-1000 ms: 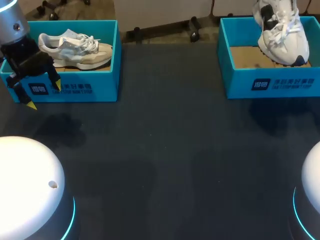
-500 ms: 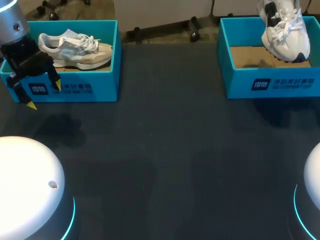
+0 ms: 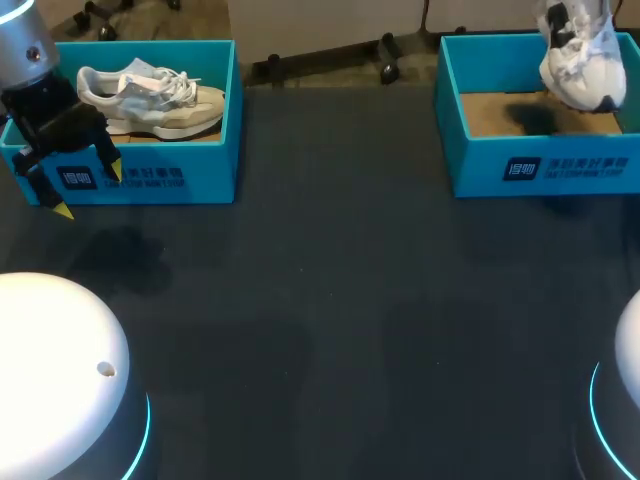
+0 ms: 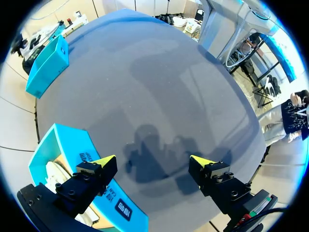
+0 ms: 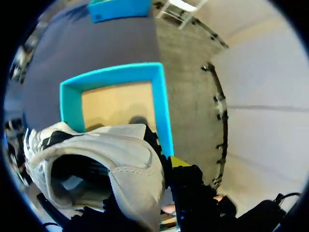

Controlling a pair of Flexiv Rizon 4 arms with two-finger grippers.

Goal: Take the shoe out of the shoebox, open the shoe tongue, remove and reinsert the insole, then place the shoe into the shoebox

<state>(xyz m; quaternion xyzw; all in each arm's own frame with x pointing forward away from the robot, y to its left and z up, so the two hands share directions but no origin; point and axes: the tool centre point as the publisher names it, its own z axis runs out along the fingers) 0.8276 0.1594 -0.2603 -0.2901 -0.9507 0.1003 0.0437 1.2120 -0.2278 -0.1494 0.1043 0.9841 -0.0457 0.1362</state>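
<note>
A white shoe (image 3: 580,55) with dark patches hangs toe-down above the right teal shoebox (image 3: 540,168), whose cardboard floor is bare. In the right wrist view my right gripper (image 5: 161,169) is shut on the white shoe (image 5: 120,159) at its heel collar. One yellow tip shows outside the heel and the other finger is hidden inside. The shoebox (image 5: 159,96) lies below it. My right gripper is out of the head view. My left gripper (image 3: 88,190) stands open and empty in front of the left shoebox (image 3: 150,178).
The left shoebox holds a beige shoe (image 3: 150,100) resting on its sole. In the left wrist view my open left gripper (image 4: 153,162) hovers over dark tabletop (image 4: 145,87), with that box's wall (image 4: 63,145) beside one finger.
The white shoe has sunk a little and shifted to the right above its box, turning more toe-down. My left arm has not moved.
</note>
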